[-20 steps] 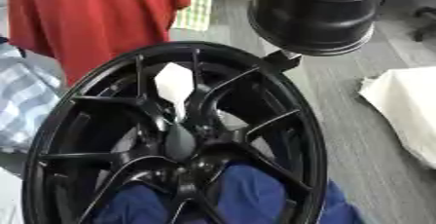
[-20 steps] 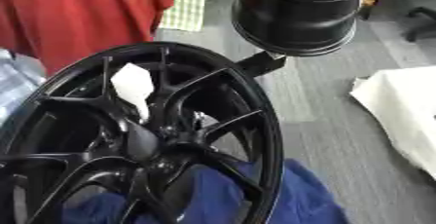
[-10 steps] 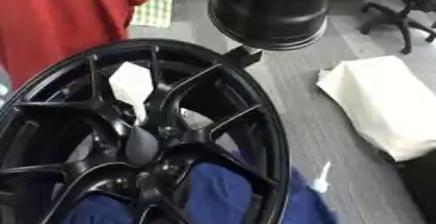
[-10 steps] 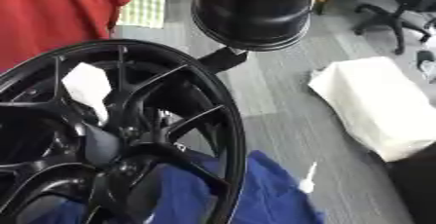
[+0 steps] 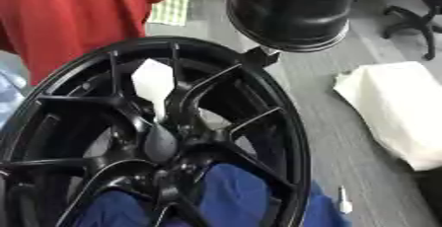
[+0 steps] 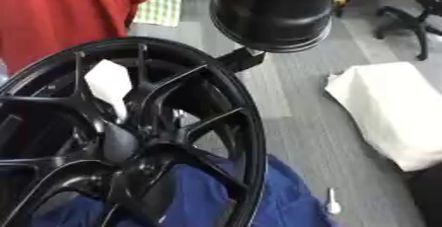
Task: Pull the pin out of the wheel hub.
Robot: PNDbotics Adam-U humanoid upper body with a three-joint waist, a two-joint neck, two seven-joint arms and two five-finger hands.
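A large black spoked wheel [image 5: 259,102] fills the foreground, leaning with its face towards me. Its dark hub [image 5: 162,144] sits low and left of centre, where the spokes meet. I cannot make out a pin in the hub. A small white pin-like thing [image 6: 331,202] lies on the grey floor to the right of the rim. Neither of my hands shows in either view.
A second black wheel [image 5: 293,9] stands behind, just above the first rim. A white piece [image 5: 154,80] shows in front of the spokes. Blue cloth [image 5: 226,196] lies under the wheel, a white bundle [image 5: 397,107] at the right, red fabric [image 5: 78,14] upper left, a chair [image 6: 406,18] far right.
The whole picture has shifted, so the camera has turned right. The small white thing on the floor has come into view. The wheels themselves have not visibly moved.
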